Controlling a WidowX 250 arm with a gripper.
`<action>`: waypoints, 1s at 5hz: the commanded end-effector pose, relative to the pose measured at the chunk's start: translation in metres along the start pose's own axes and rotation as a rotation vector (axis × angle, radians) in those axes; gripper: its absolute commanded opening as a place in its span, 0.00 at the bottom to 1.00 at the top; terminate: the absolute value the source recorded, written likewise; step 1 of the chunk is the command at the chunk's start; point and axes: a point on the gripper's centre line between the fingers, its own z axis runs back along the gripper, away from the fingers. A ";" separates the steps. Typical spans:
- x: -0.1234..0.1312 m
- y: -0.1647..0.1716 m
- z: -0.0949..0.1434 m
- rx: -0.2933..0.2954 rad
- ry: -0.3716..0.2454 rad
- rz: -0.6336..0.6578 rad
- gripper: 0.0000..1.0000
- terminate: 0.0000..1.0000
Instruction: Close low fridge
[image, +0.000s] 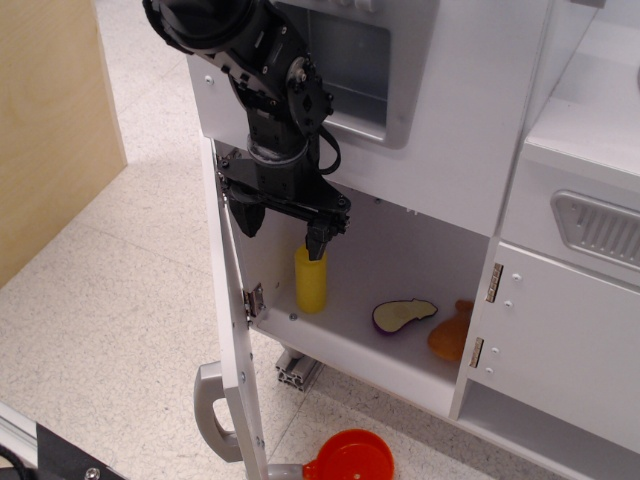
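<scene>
While the low fridge (350, 290) stands wide open at the bottom of the white toy kitchen, its door (238, 350) swings out toward the near left, seen almost edge-on, hinged at the compartment's left wall by a small metal hinge (254, 299). Down at the door's lower outer edge the curved grey handle (212, 415) sticks out over the speckled floor (110, 290). From the top of the view the black robot arm (250, 60) reaches down, and its gripper (284, 227) hangs at the mouth of the compartment, near the upper left corner of the opening, just inside the door. Its two dark fingers (316, 240) are spread apart with nothing between them; the right one hangs just above a yellow cylinder (311, 282) standing upright on the fridge floor, though whether it touches the top I cannot tell. Further right on that same floor lie a purple-rimmed eggplant slice (403, 316) and, at the right wall, an orange piece (452, 333) partly hidden by the frame. Above the opening sits the panel with the recessed grey dispenser (350, 60), and to the right a cabinet with a ribbed grey vent (598, 228). On the floor below the door rests a red round lid-like object (350, 458), and a wooden board (50, 120) stands at the far left.
</scene>
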 end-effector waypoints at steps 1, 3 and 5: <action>0.000 0.000 0.000 0.000 0.000 0.000 1.00 0.00; -0.009 -0.023 0.047 -0.058 -0.002 -0.022 1.00 0.00; -0.023 0.006 0.080 -0.013 0.012 0.070 1.00 0.00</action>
